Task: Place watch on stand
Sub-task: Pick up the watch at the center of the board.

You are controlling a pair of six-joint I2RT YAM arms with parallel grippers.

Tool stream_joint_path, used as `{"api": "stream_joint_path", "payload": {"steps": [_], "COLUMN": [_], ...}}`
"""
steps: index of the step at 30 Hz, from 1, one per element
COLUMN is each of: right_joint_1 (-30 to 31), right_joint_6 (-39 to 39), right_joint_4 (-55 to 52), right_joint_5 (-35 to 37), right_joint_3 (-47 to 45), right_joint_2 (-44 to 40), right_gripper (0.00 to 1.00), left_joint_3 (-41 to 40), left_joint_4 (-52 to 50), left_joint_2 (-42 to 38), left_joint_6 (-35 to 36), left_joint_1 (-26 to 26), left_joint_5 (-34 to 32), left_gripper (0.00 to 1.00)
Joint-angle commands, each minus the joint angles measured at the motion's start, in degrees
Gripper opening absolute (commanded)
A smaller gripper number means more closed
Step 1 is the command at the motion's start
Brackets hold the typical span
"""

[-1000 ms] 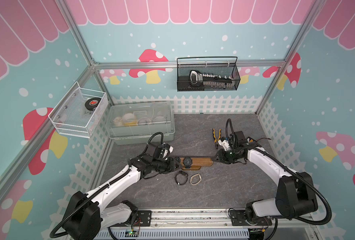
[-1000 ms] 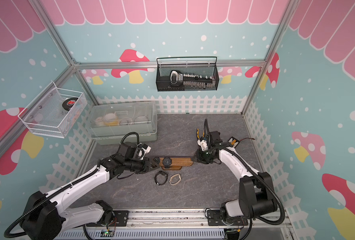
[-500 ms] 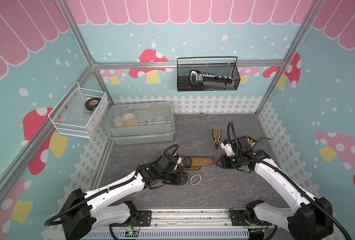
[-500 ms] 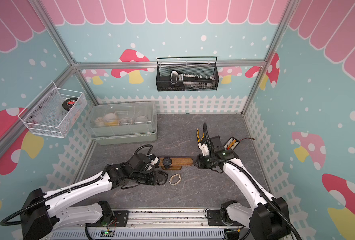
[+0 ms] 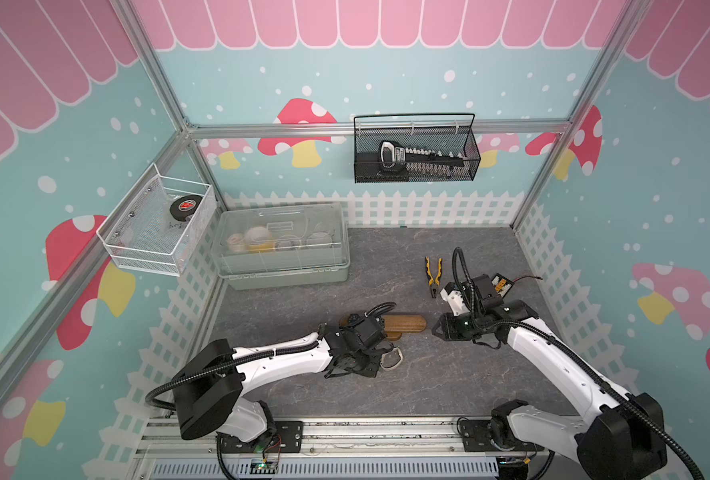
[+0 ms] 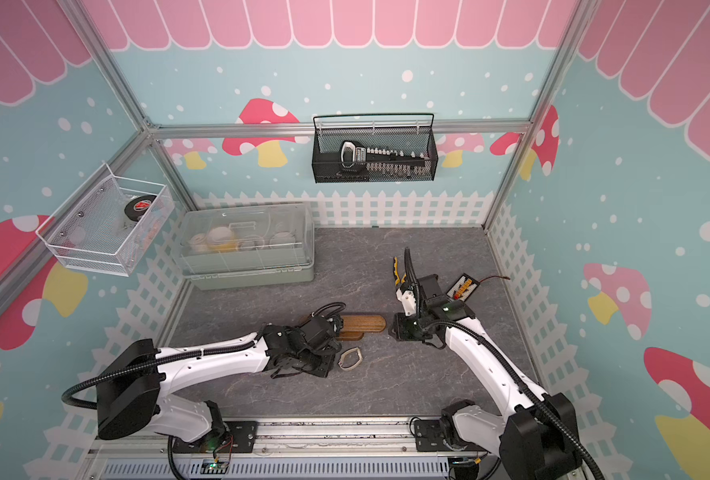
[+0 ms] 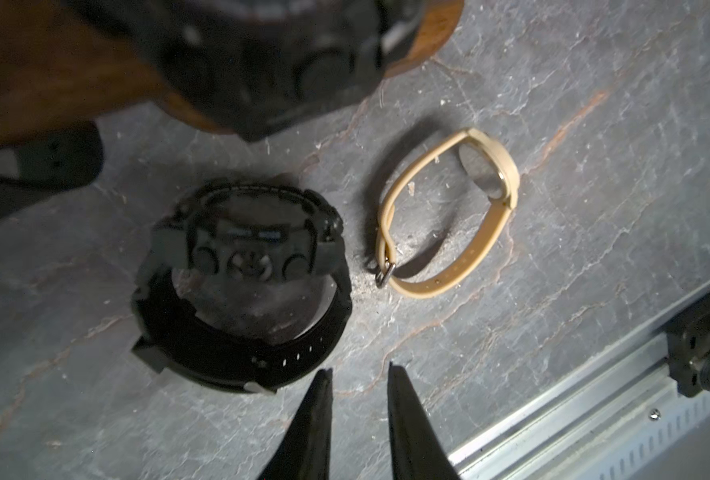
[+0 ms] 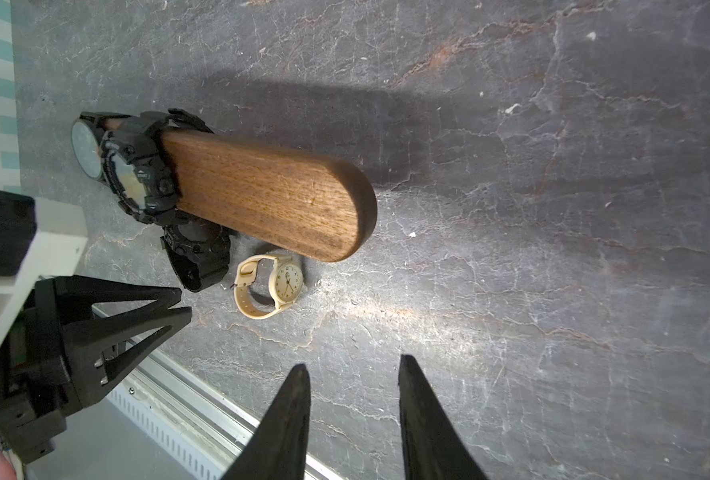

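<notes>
The stand (image 5: 405, 323) (image 6: 365, 323) (image 8: 270, 195) is a long wooden bar lying across the middle of the table, and two black watches (image 8: 137, 178) sit round its left end. In front of it a black watch (image 7: 241, 282) (image 8: 197, 253) and a beige watch (image 7: 449, 216) (image 8: 270, 286) (image 5: 390, 359) (image 6: 350, 359) lie on the table. My left gripper (image 7: 357, 370) (image 5: 372, 368) hovers low beside the loose black watch's strap, narrowly open with nothing between its fingers. Off the stand's right end, my right gripper (image 8: 353, 362) (image 5: 438, 328) (image 6: 397, 328) is open and empty.
Yellow-handled pliers (image 5: 432, 274) lie behind the right arm, beside a small connector board (image 5: 501, 284). A clear lidded box (image 5: 282, 245) stands at the back left. A black wire basket (image 5: 415, 149) and a white mesh basket (image 5: 158, 224) hang on the walls. A metal rail (image 5: 345, 436) runs along the front edge.
My left arm has swung from the stand's left end forward to the loose black watch, and its jaws have narrowed. My right gripper has shifted slightly toward the front.
</notes>
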Motion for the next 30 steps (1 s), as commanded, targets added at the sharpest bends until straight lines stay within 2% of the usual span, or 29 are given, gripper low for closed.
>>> {"api": "stream_joint_path", "payload": {"steps": [1, 17, 20, 25, 30], "right_joint_1": [0.27, 0.19, 0.27, 0.27, 0.27], "right_joint_6": [-1.39, -1.88, -1.66, -1.53, -1.70], "right_joint_4": [-0.81, -0.88, -0.90, -0.74, -0.90], "right_joint_5": [0.14, -0.11, -0.40, -0.03, 0.04], "right_joint_3": [-0.85, 0.63, 0.71, 0.68, 0.75], "right_joint_2": [-1.20, 2.34, 2.64, 2.63, 3.06], "right_gripper": [0.34, 0.34, 0.34, 0.35, 0.34], "left_joint_3": [1.67, 1.81, 1.01, 0.09, 0.00], "left_joint_4": [-1.03, -0.65, 0.59, 1.31, 1.35], "left_joint_2": [1.54, 7.17, 6.95, 6.66, 4.29], "left_joint_6": [1.86, 2.47, 2.62, 2.48, 2.47], "left_joint_1": [-0.32, -0.34, -0.33, -0.34, -0.34], "left_joint_5": [-3.40, -6.07, -5.71, -5.45, -5.48], "left_gripper": [0.23, 0.22, 0.18, 0.00, 0.00]}}
